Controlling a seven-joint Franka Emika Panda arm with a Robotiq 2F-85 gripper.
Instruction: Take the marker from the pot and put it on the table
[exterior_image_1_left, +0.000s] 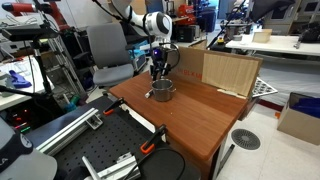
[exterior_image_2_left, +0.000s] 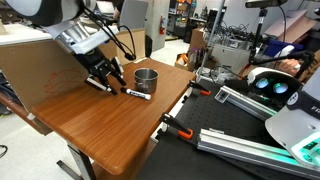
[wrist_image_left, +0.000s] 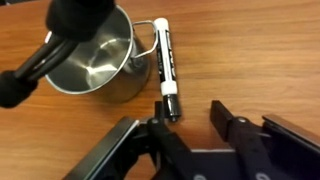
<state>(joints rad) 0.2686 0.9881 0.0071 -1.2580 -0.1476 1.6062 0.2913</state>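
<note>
1. Reddish-brown wood fills the wrist view: this is the table (wrist_image_left: 265, 50). At the left stands the pot (wrist_image_left: 90, 65), shiny silver metal, upright, with its bright bottom showing.
2. Just right of the pot, the marker (wrist_image_left: 165, 60) lies flat on the wood. It has a white barrel with one black end and runs along the pot's wall by a thin wire handle. Whether it touches the pot I cannot tell.
3. Low in that view is the gripper (wrist_image_left: 185, 135). Its jaws stand wide apart and grasp nothing. The marker's black end lies just ahead of the gap.
4. In an exterior view the gripper (exterior_image_2_left: 103, 80) is at the left, low over the table (exterior_image_2_left: 110, 130). The marker (exterior_image_2_left: 137, 94) lies on the wood to its right, and the pot (exterior_image_2_left: 146, 78) stands just beyond.
5. In an exterior view the gripper (exterior_image_1_left: 158, 72) hangs low just behind the pot (exterior_image_1_left: 161, 91). A pale plywood board (exterior_image_1_left: 228, 70) stands farther right on the table (exterior_image_1_left: 195, 120). The marker lies just left of the pot's base there.
</note>
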